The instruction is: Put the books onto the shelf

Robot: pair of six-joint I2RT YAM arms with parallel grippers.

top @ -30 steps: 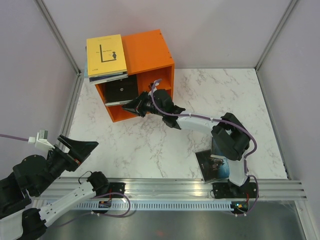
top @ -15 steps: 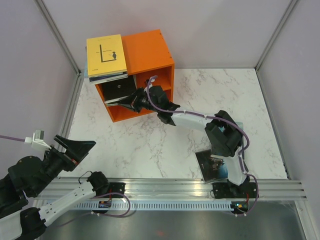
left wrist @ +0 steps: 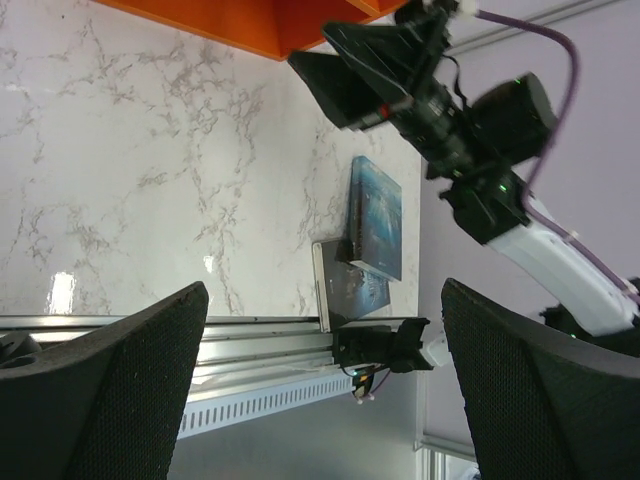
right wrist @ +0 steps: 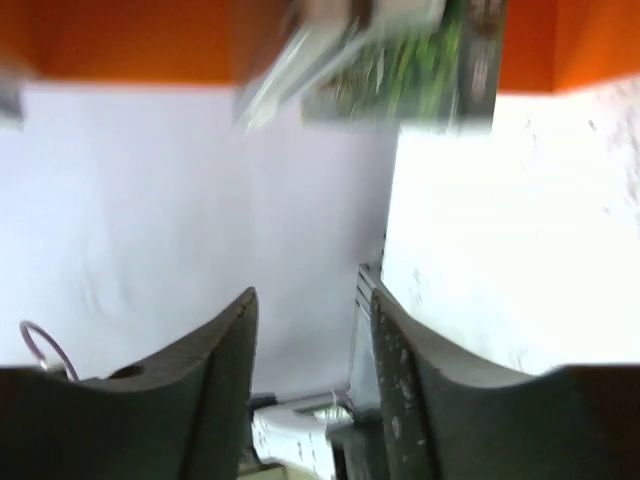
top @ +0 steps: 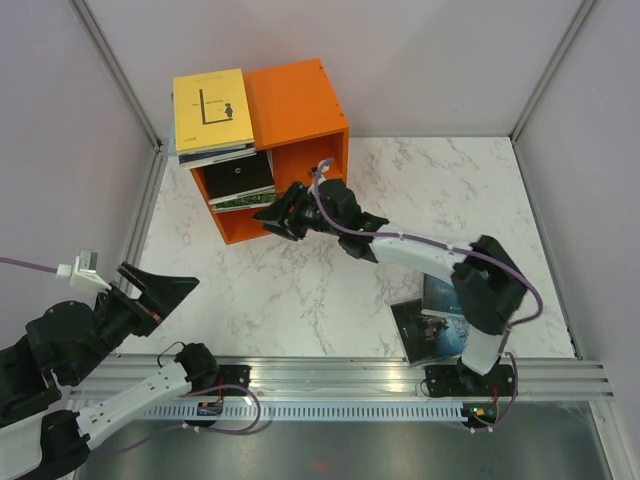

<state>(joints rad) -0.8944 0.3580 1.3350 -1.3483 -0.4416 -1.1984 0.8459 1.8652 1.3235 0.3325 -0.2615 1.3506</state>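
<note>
At the near left, over the marble surface (top: 300, 290): left tool (top: 160, 293), spread to its widest and holding nothing, well apart from every book, likely held back to leave the other arm room. At the near right, beside the right arm's base: two books lying flat on the surface, a teal-blue book (left wrist: 377, 215) overlapping a darker book (left wrist: 350, 290), apparently waiting to be collected. Farther in, just in front of the orange shelf (top: 300, 100): right tool (top: 270, 218), part open with nothing between the fingers, touching no book as far as can be told, pointed at the shelf's left compartment. Inside that compartment: a black book (top: 238, 178) with a green-gold book (top: 240, 203) at its near edge, blurred in the wrist view, both lodged within the orange walls. Farthest, on the shelf's top at the left: a yellow book (top: 210, 110) lying flat on a small stack of paler books (top: 215, 155), on the shelf rather than in it, possibly set there for lack of room below. Judged part done, with the two near books left to move.
</note>
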